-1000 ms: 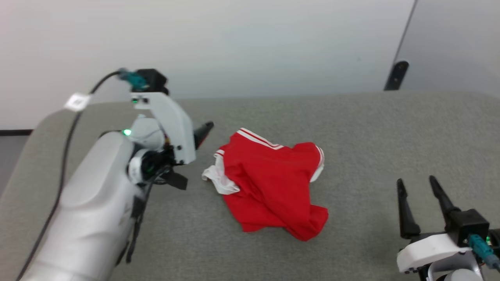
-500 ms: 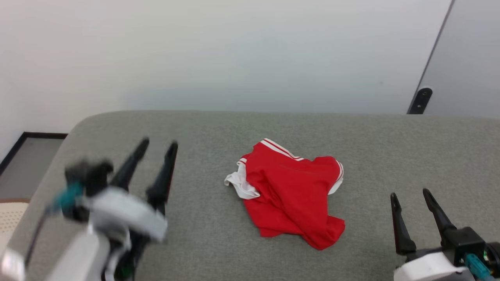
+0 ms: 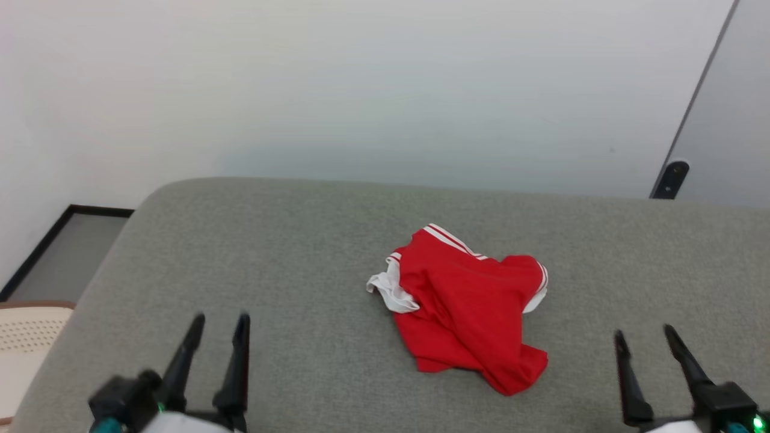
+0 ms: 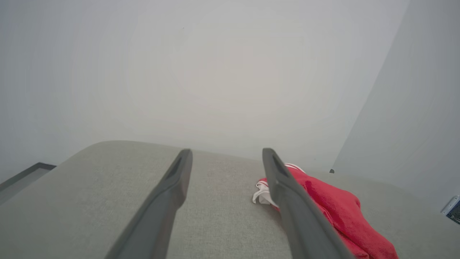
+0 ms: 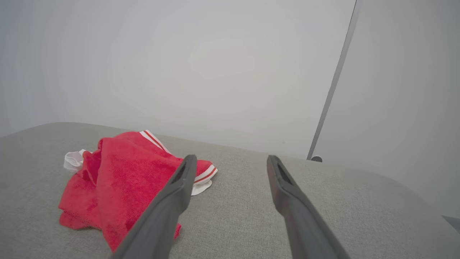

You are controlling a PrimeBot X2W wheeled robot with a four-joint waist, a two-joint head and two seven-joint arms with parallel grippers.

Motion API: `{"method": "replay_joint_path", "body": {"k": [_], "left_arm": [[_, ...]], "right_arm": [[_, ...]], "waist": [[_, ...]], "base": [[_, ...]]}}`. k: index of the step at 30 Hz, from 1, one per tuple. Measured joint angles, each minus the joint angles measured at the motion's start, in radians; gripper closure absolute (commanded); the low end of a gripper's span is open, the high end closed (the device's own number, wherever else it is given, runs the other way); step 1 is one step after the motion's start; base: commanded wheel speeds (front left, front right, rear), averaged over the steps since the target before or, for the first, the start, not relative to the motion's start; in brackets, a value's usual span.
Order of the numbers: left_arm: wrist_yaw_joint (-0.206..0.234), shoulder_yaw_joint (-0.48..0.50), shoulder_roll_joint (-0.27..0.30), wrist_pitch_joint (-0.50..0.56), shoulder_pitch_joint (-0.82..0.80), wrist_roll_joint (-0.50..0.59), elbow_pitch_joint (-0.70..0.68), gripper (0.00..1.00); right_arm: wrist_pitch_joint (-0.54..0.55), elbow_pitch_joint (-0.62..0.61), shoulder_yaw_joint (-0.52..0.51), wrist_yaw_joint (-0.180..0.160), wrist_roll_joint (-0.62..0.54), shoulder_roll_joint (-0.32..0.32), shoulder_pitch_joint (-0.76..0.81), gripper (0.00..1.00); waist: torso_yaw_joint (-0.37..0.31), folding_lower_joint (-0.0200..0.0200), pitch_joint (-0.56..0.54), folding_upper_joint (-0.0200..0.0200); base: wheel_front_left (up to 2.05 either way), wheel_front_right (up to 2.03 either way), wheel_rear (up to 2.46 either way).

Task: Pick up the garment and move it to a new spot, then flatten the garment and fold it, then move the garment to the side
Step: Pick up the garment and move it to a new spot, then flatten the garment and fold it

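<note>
1. Grey woven-fabric padded surface [image 3: 289, 258] with a rounded far-left corner spreads across the head view. A plain pale wall [image 3: 361, 90] stands behind it.
2. A small bright red soft T-shirt [image 3: 469, 307] with white short sleeves lies crumpled a little right of the surface's middle, touching neither pincer. One white sleeve pokes out at its left side. Red-and-white striped trim shows along its far edge and at its right side.
3. The left gripper [image 3: 221, 319] sits at the lower left, its two long dark fingers spread wide with nothing between them. Bare fabric separates it from the T-shirt.
4. The right gripper [image 3: 643, 332] sits at the lower right, equally wide and empty. It is near the T-shirt's nearest corner but apart from it.
5. In each wrist view, one finger partly covers the T-shirt, which lies beyond the fingertips on the surface.
6. The surface's far edge runs beyond the T-shirt, along the wall. Past the left edge lie a dark-framed strip of grey floor [image 3: 72, 258] and a cream perforated object [image 3: 24, 343].
7. A grey panel [image 3: 734, 120] with a small black fitting [image 3: 671, 179] at its foot stands at the far right.
8. Broad stretches of bare fabric lie left and right of the T-shirt.
</note>
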Motion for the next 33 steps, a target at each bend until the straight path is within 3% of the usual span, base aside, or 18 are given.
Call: {"method": "replay_joint_path", "body": {"k": [5,18,25,33], "left_arm": [[-0.060,0.025,-0.033,0.000,0.045,0.083,0.044,0.00],[-0.087,0.064,-0.058,0.000,0.053,0.149,0.121,0.00],[-0.090,0.002,-0.030,0.000,0.000,0.127,0.167,0.00],[-0.090,-0.021,0.010,0.026,-0.091,0.077,0.206,0.00]], "right_arm": [[0.000,-0.003,-0.049,0.000,0.006,0.000,0.036,0.00],[0.000,0.019,-0.119,0.000,-0.017,0.000,0.045,0.00],[0.000,0.020,-0.123,0.000,-0.036,0.000,0.004,0.00],[0.000,0.032,-0.095,0.000,-0.031,-0.001,-0.026,0.00]], "waist": [[0.018,0.0000,-0.023,0.0000],[0.009,0.0000,-0.032,0.0000],[-0.046,0.0000,-0.010,0.0000],[-0.160,0.0000,0.025,0.0000]], "base": [[0.00,0.00,0.00],[0.00,0.00,0.00],[0.00,0.00,0.00],[0.00,0.00,0.00]]}}
